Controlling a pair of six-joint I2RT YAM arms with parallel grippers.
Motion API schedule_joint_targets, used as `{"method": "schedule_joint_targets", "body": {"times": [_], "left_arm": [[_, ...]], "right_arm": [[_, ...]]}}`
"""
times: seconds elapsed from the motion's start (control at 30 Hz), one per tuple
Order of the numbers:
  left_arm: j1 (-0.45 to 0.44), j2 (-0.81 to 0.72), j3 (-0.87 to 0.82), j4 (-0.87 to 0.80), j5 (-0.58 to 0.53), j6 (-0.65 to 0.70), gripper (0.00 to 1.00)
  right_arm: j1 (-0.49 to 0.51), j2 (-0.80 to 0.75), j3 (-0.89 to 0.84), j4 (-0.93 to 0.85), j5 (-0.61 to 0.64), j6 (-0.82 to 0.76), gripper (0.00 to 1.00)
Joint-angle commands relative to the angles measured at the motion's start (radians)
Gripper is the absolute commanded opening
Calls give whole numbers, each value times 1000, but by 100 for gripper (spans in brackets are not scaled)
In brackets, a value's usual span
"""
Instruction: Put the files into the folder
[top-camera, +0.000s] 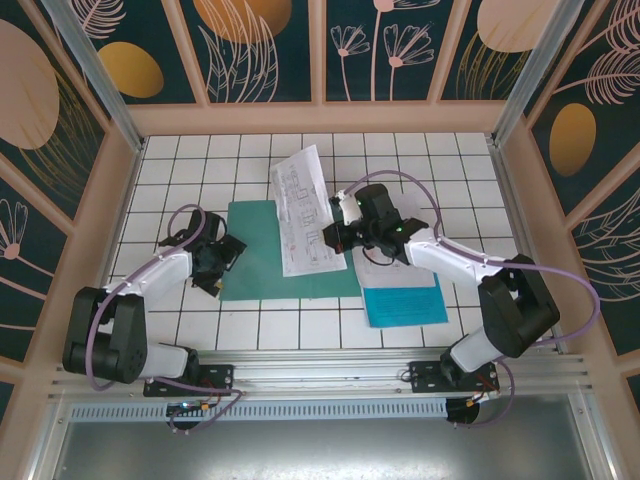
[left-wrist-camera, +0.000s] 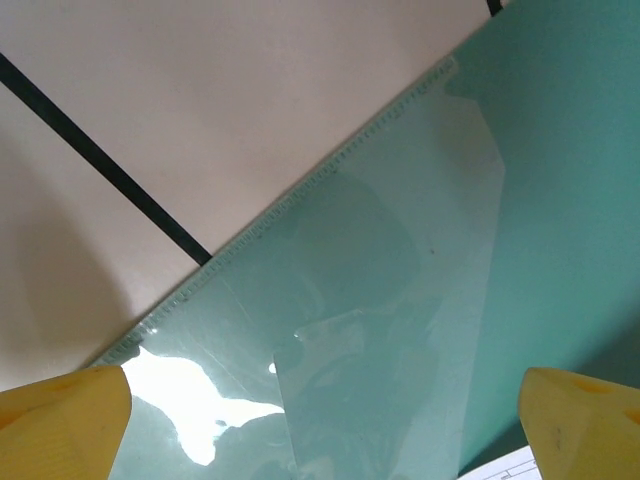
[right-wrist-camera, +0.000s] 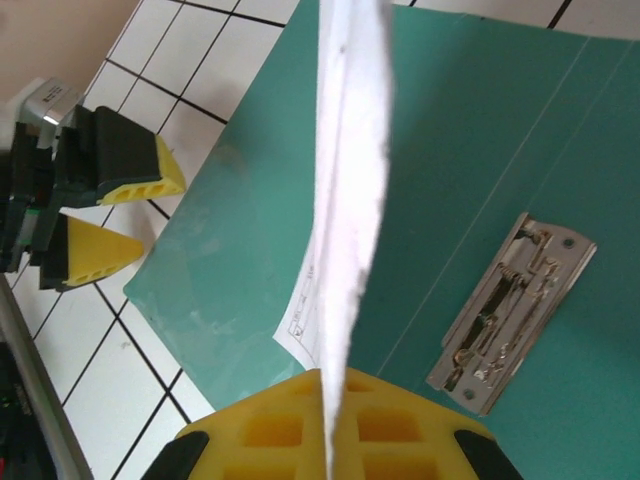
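Observation:
The dark teal-green folder (top-camera: 255, 262) lies open and flat on the tiled table, its metal clip (right-wrist-camera: 510, 310) showing along the inner spine. White printed files (top-camera: 305, 208) stand tilted over the folder's right part, and my right gripper (top-camera: 337, 238) is shut on their right edge. In the right wrist view the files (right-wrist-camera: 350, 150) show edge-on, pinched in that gripper (right-wrist-camera: 330, 425). A cyan-blue sheet (top-camera: 405, 300) lies on the table under the right arm. My left gripper (top-camera: 224, 262) is open at the folder's left edge, its yellow fingertips (left-wrist-camera: 60, 425) wide apart over the folder's glossy clear pocket (left-wrist-camera: 380, 300).
Wooden frame walls (top-camera: 118, 170) close in the white tiled table (top-camera: 200, 160) on three sides. Purple cables loop off both arms. A metal rail (top-camera: 330, 372) runs along the near edge by the arm bases.

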Motion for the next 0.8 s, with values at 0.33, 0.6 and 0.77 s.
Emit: {"method": "schedule_joint_targets", "body": {"times": [0.33,0.6,0.77], "left_arm": [[51,41,-37,19,13,101,99],[51,53,-78,91,86,90,99],[51,57,-86,106,117,92,99]], "right_arm": [[-31,-19,-100,154,-151,83,0],[-76,74,-174,351,-296,192,0],[-68,137,-187,471,-298,292,0]]}}
